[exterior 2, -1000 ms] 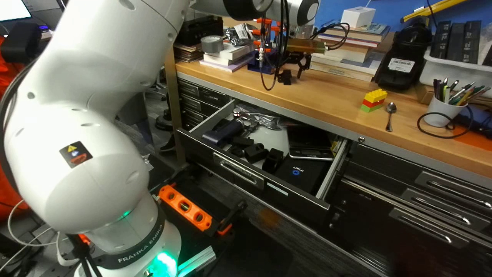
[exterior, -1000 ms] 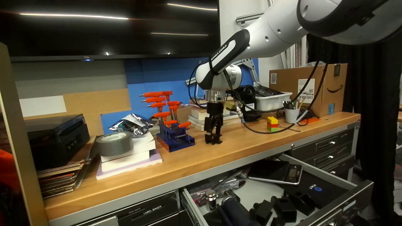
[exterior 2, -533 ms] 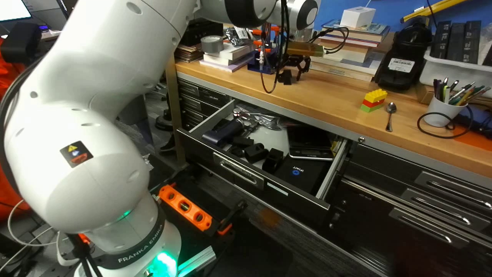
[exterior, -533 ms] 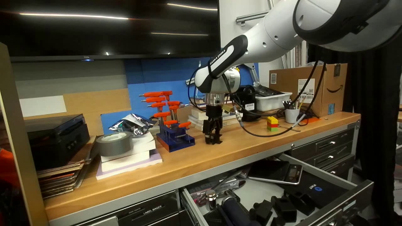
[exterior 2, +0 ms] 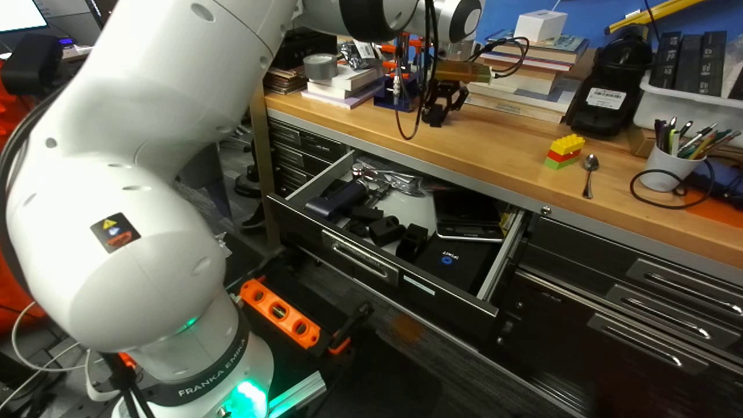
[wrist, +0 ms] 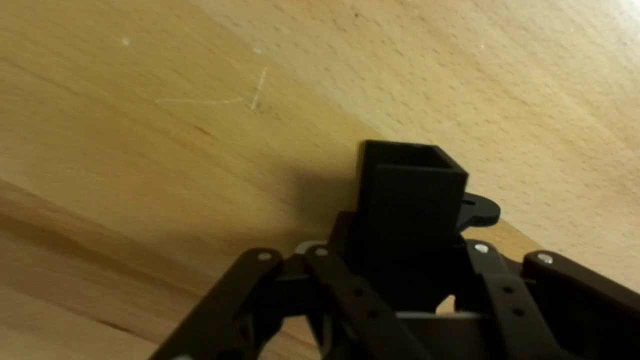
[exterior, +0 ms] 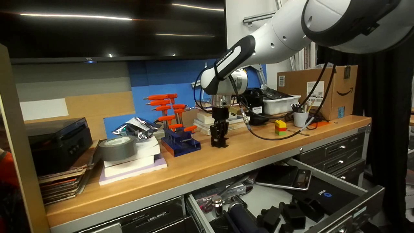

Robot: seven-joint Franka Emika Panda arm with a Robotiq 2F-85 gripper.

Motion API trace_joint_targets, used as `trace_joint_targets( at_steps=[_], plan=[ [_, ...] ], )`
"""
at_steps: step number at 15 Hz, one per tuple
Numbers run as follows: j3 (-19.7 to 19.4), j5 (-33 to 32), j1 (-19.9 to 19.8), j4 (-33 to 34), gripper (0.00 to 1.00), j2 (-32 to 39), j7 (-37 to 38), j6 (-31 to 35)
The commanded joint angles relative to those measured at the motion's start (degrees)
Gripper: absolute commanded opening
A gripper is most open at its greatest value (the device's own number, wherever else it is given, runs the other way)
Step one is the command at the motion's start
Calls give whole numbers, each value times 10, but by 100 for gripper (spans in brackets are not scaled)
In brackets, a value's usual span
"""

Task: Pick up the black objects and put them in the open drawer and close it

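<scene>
Gripping a black block (wrist: 417, 207) from both sides, your gripper (wrist: 404, 237) stands low at the wooden worktop (wrist: 175, 145); in the wrist view the block's hollow opening (wrist: 412, 156) sits at 12 o'clock, a tab (wrist: 481, 210) at 3. In an exterior view you have the open drawer (exterior 2: 417, 210) at the gripper's 6 o'clock, with more black blocks (exterior 2: 386, 230) inside, near its front wall (exterior 2: 455, 309).

Open room runs along the front edge of the pale wooden bench (exterior 2: 499, 139), from the black end effector (exterior: 220, 139) to a yellow, red and green toy-brick block (exterior 2: 564, 152). A blue rack of orange-handled hex keys (exterior: 179, 149), a stack of pale-edged books (exterior 2: 516, 87) toward the rear edge and a looping black cable (exterior: 275, 139) hem in the end effector. Chunky matte-black objects (exterior 2: 386, 230) crowd the front of the open grey metal drawer (exterior 2: 458, 305).
</scene>
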Motion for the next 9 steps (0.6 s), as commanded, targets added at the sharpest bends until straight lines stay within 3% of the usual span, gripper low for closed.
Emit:
trace_joint_targets(
  at_steps=[1, 6, 9],
  plan=[
    [-6, -7, 7, 6, 13, -2, 11, 2],
    [-19, -23, 8, -48, 15, -49, 39, 5],
    [-35, -40, 6, -145, 15, -125, 82, 21]
  ],
)
